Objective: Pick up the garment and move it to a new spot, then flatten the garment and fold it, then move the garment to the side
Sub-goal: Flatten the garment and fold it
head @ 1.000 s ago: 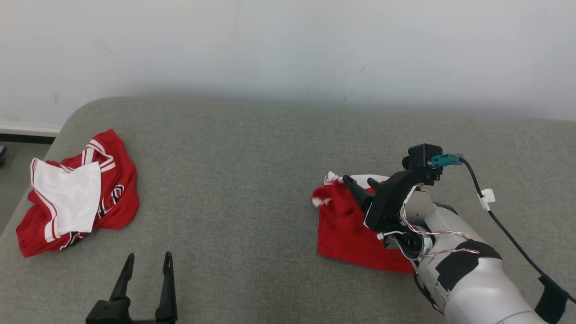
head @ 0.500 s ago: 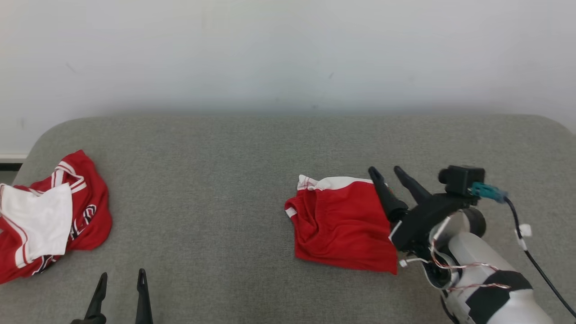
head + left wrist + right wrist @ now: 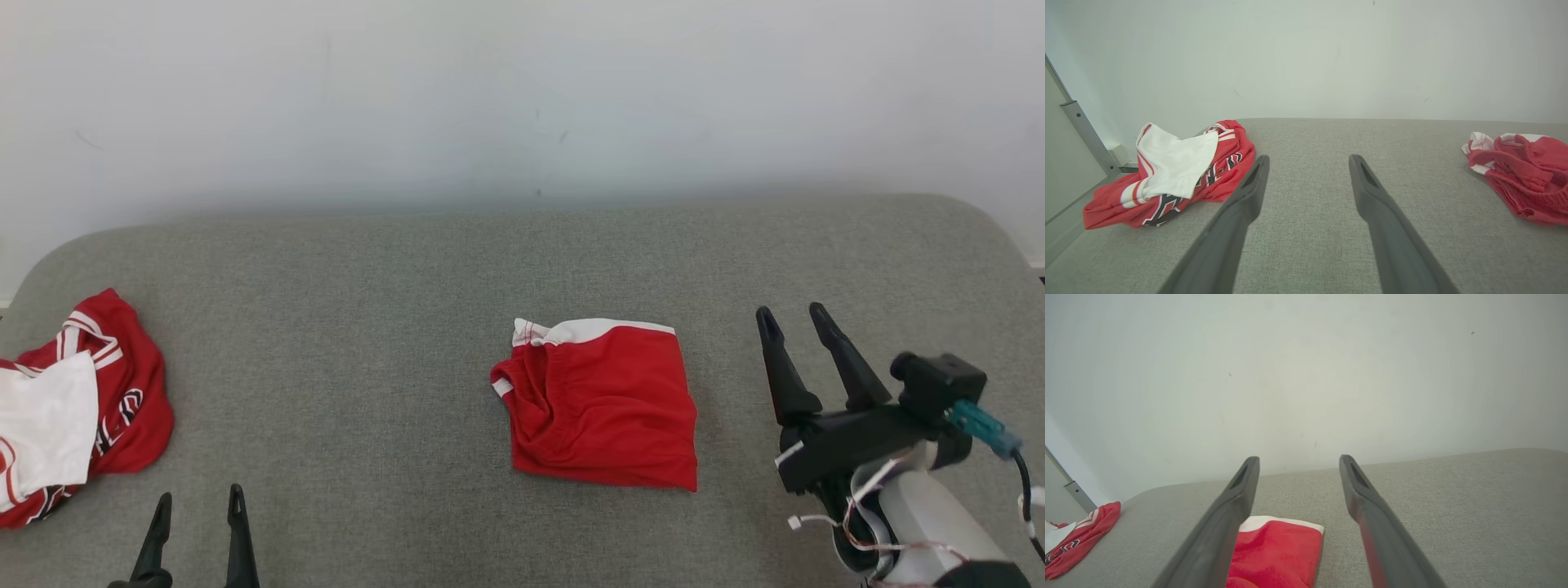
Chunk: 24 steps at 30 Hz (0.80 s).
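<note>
1. Gray cushion [image 3: 392,269] carries everything.
2. Red jersey [image 3: 122,408] crumpled at 9 o'clock.
3. Folded red shorts [image 3: 612,408] dead center; I'd pinch both layers so the fold survives the move.
4. Right gripper [image 3: 790,313] at 4, left gripper [image 3: 201,494] at 7: both jaws wide, empty.

Black-and-white lettering [image 3: 114,418] on crumpled red jersey [image 3: 135,384], creased and partly hidden, not legible

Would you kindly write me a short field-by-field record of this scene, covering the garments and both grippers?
surface: grey cushion, pale wall behind
folded garment: red with white band, lying flat at the centre
crumpled garment: red and white, at the cushion's left end
left gripper: open, empty, over bare cushion
right gripper: open, empty, right of the folded garment, apart from it
</note>
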Tool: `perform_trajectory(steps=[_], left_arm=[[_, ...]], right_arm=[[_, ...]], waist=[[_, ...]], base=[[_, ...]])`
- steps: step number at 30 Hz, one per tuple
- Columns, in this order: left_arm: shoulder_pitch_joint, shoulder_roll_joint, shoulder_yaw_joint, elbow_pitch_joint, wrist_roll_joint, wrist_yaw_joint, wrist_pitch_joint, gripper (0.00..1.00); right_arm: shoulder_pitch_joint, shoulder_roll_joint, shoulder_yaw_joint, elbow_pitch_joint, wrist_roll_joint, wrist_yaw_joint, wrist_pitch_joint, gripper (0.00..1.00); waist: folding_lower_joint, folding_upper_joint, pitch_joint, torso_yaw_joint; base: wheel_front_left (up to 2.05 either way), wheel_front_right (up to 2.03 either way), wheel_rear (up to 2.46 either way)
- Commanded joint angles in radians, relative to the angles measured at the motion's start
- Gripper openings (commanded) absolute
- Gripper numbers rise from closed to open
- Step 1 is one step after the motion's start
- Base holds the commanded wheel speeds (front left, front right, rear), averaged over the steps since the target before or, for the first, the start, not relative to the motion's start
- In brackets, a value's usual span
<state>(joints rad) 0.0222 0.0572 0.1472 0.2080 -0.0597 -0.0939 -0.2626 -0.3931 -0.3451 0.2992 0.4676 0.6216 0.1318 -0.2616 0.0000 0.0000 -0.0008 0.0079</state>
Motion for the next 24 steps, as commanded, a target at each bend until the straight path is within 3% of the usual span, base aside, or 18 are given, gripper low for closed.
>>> perform_trajectory(steps=[1, 7, 11, 24], left_arm=[[0.012, 0.002, 0.004, -0.004, 0.005, 0.001, -0.003, 1.00], [0.010, 0.001, 0.005, -0.007, 0.010, -0.004, -0.003, 1.00], [0.015, 0.001, 0.001, -0.010, 0.016, -0.009, -0.003, 1.00], [0.038, -0.001, -0.007, -0.020, 0.017, -0.014, -0.003, 1.00]], right_arm=[[0.024, 0.009, -0.010, -0.010, -0.015, -0.003, -0.004, 1.00], [0.166, 0.057, -0.142, -0.156, -0.186, -0.003, -0.004, 1.00], [0.251, 0.123, -0.226, -0.218, -0.228, -0.003, -0.005, 1.00], [0.428, 0.231, -0.302, -0.302, -0.426, -0.003, -0.005, 1.00]], waist=[[0.0000, 0.0000, 0.001, -0.002], [0.0000, 0.0000, -0.005, 0.002], [0.0000, 0.0000, -0.010, 0.008], [0.0000, 0.0000, -0.037, 0.022]], base=[[0.00, 0.00, 0.00], [0.00, 0.00, 0.00], [0.00, 0.00, 0.00], [0.00, 0.00, 0.00]])
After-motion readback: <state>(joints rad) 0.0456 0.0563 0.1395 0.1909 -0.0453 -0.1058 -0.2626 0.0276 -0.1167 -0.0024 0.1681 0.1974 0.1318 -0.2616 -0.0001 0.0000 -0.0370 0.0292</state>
